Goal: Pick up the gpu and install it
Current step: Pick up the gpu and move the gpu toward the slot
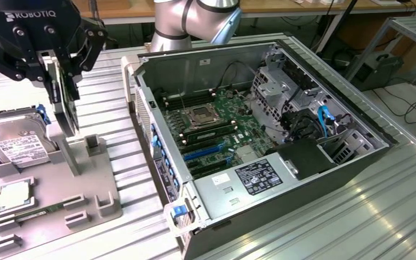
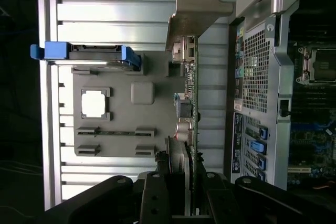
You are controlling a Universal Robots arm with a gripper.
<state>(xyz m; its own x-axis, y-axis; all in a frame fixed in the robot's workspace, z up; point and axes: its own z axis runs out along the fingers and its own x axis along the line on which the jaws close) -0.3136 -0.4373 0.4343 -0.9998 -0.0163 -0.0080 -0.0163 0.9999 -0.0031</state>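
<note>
Hard drive [image 1: 14, 145]: sits in its blue cradle at nine o'clock of the exterior view, just beside the held card. A sideways swing could clip it.
Pincer [image 1: 60, 81]: at ten o'clock, with its fingers clamped on the two flat faces of the gpu [image 1: 65, 111]. The wrist view shows the pincer [image 2: 181, 182] gripping the gpu [image 2: 192, 103] near one end.
Gpu position: upright and edge-on over the grey holder tray [image 1: 49, 184], well apart from the case. I cannot tell whether its lower edge is free of the holder post.
Grip risk: a thin board pinched near one end could pivot or slide between the fingers. Any tilt would go with it to the slot.
Tray risk: if the edge sits in the post, a slanted pull could jam the card or drag the tray across the counter [image 1: 324, 216].
Bracket [image 2: 194, 14]: juts out at the end away from the fingers and is the part most likely to snag the case rim.
Computer case [image 1: 193, 59]: lies open at three o'clock from the pincer, with tall walls to clear.
Expansion slots [image 1: 204, 150]: at six o'clock on the motherboard [image 1: 219, 116], narrow and closely spaced. A skewed or offset approach could press the card onto the board instead of into a slot.
</note>
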